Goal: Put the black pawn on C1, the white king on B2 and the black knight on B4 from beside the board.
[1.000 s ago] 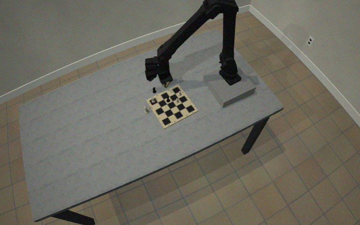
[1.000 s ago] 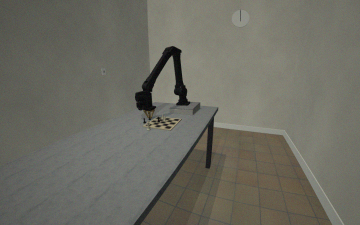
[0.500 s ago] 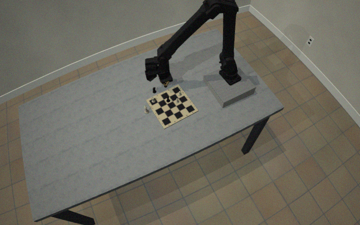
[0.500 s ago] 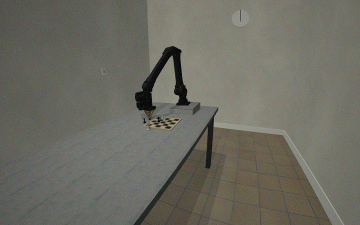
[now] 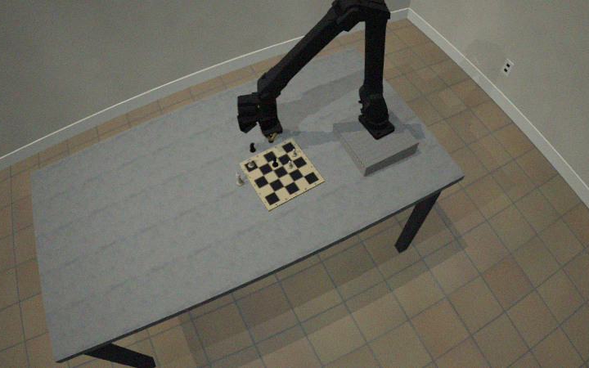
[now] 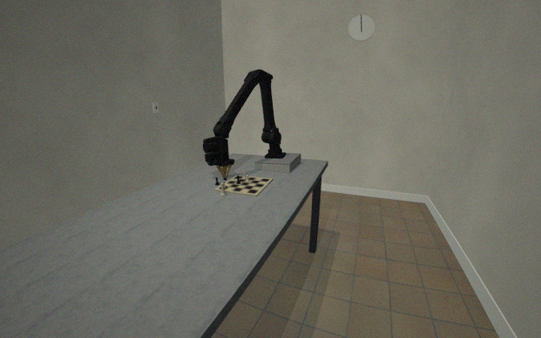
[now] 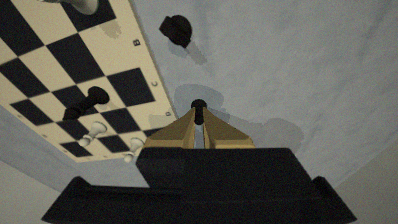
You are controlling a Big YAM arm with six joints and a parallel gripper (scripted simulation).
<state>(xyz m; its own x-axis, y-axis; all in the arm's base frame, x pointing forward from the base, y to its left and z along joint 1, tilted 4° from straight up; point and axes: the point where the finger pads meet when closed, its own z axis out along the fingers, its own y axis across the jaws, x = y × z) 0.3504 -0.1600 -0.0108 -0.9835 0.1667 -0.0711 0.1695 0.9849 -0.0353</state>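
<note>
End effector clamped on black pawn | off board edge | black knight nearby on table

The light is dim and even, with a faint grain over all three views and no glare anywhere. The arm throws a soft, broad shadow on the table behind the gripper, and in the wrist view pale blurred shadows lie under and beside the gripper and the dark pieces ahead of it. The top view bows the skirting board at its edges, and the exterior view leaves the chessboard beside the gripper small and soft.
</note>
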